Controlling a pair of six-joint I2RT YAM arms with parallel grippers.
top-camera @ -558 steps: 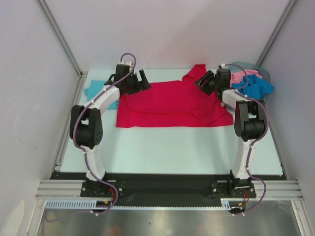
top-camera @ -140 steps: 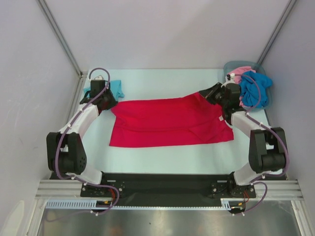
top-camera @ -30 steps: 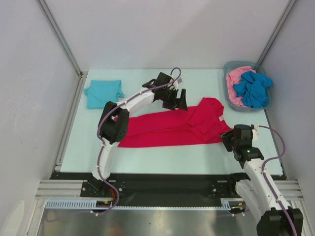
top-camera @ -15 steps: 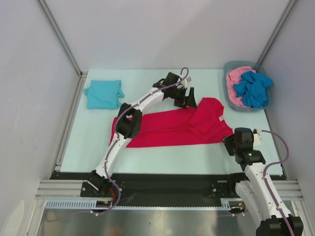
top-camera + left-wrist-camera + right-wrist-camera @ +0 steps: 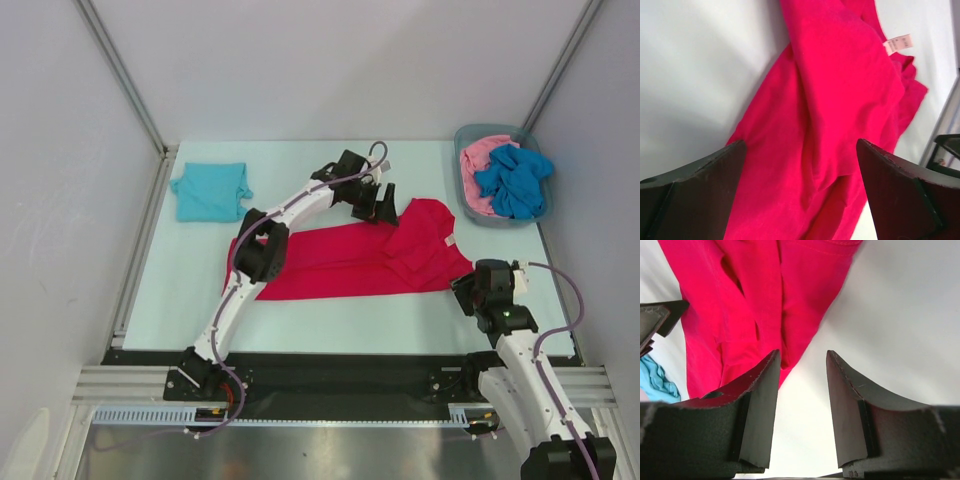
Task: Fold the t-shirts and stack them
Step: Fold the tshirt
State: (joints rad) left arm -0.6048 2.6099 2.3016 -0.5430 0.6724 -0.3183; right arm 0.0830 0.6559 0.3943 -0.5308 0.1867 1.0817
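Note:
The red t-shirt lies across the middle of the table as a long band, with its right part folded over and bunched; a white label shows on it. My left gripper hovers over the bunched upper right part, jaws wide open and empty. My right gripper sits just off the shirt's lower right corner, jaws open and empty over bare table. A folded teal t-shirt lies at the far left. Pink and blue t-shirts lie crumpled in the bin.
The grey plastic bin stands at the back right corner. Metal frame posts and white walls close in the table on the left, back and right. The black rail with the arm bases runs along the near edge.
My left gripper has moved right along the shirt's far edge to its bunched right part, then nearly stopped. My right gripper has drawn back far toward the near right.

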